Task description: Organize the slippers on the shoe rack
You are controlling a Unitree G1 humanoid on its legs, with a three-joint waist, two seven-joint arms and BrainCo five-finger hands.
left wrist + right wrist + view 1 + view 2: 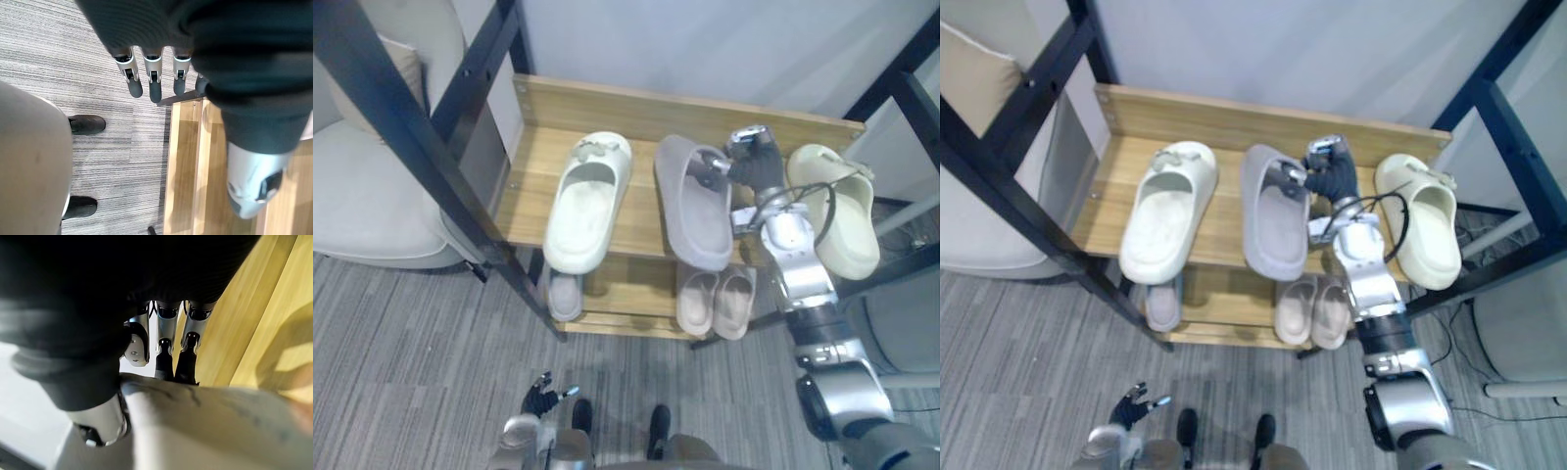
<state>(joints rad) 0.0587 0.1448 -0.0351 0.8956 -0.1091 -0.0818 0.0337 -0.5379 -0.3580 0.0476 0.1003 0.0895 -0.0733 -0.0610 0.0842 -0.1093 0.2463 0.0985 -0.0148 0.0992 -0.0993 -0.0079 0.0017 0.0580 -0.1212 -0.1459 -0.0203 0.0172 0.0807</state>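
Nearest, the robot's left hand (540,399) hangs low over the grey striped carpet (411,343). Its fingers are straight and loose with nothing in them, and it looks idle while the other arm works. On the lower shelf of the pale wooden shoe rack (636,110), a small grey slipper (565,294) sits at the left. A pair of beige slippers (715,302) lies side by side at the right, and both look already stored. On the top shelf, the right hand (754,168) reaches in and pinches the side rim of the mauve-grey foam slipper (690,206). Its fingertips (165,366) curl over the edge with the thumb opposite. The grip is probably meant to pick the slipper up from where it lies a little askew between the white rubber slipper (587,201) and the cream rubber slipper (832,208). The cream one's heel sits right at the shelf's front edge and may need nudging back.
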